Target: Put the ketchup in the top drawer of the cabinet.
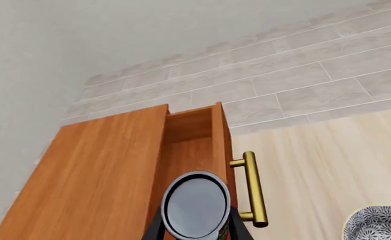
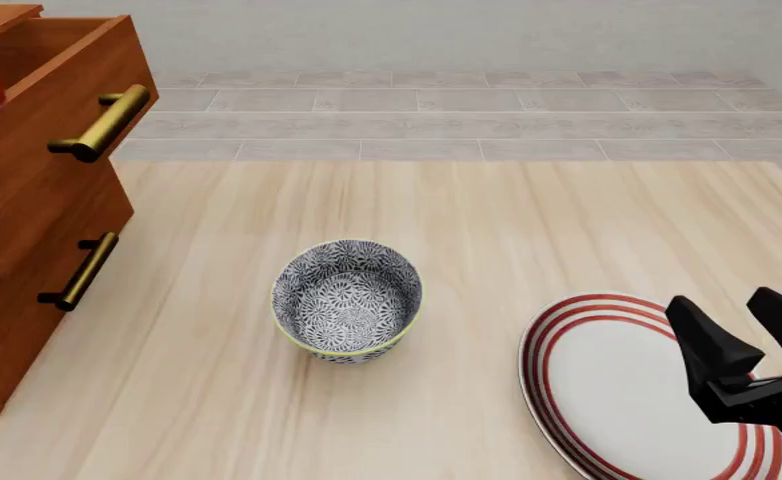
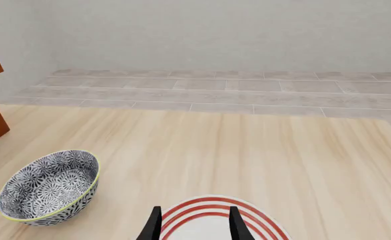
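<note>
Surface [image 2: 498, 230]: pale wood, carrying everything; its far edge meets a tiled floor at 12 o'clock.

Cabinet [image 2: 18, 270]: stands at the surface's 9 o'clock edge in the front view. Its top drawer [image 2: 64, 90] is pulled out, so the cavity lies open from above to receive the load; the drawer below it is closed.

Plate [image 2: 605, 390]: red-ringed, at 5 o'clock, apart from the task.

Bowl [image 2: 347, 299]: patterned, near the centre, well apart from the cabinet and likewise uninvolved.

Right hand [image 2: 751, 335]: my idle one, fingers apart and holding nothing, parked over the plate so it stays out of the way.

Left hand [image 1: 194, 231]: my working one, only its finger bases showing either side of the ketchup [image 1: 195, 205]; I judge it clamped on the can. I hold the can upright above the open drawer, top toward the wrist camera. In the front view only a sliver of it shows at the 10 o'clock corner, over the drawer. Lowering and release are not yet done.
</note>
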`<action>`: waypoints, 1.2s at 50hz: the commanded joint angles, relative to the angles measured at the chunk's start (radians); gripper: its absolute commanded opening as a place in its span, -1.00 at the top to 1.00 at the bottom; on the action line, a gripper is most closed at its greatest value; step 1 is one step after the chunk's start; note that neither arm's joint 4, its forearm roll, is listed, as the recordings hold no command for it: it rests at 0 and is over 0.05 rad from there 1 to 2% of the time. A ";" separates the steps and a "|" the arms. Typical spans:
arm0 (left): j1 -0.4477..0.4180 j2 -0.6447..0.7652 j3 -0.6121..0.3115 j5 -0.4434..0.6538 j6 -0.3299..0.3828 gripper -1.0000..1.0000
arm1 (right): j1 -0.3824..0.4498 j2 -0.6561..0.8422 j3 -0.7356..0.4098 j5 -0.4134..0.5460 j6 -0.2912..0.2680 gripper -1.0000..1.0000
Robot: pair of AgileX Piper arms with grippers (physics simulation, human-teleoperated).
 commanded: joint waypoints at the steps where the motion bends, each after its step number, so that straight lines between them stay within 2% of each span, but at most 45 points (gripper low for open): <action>1: 0.027 0.047 -0.018 -0.012 0.035 1.00 | 0.001 0.010 0.000 -0.009 -0.001 -1.00; 8: 0.035 0.057 -0.009 -0.024 0.046 1.00 | 0.002 0.010 0.000 -0.006 -0.002 -1.00; 16: 0.055 0.081 -0.039 -0.021 0.034 1.00 | 0.004 0.021 0.000 -0.016 -0.003 -1.00; 36: 0.092 0.111 -0.003 -0.060 0.027 1.00 | 0.009 0.053 0.000 -0.039 -0.004 -1.00; 51: 0.088 0.113 0.034 -0.076 0.019 1.00 | 0.009 0.063 0.000 -0.047 -0.006 -1.00; 60: 0.075 0.122 0.023 -0.056 -0.010 1.00 | 0.010 0.075 0.000 -0.057 -0.007 -1.00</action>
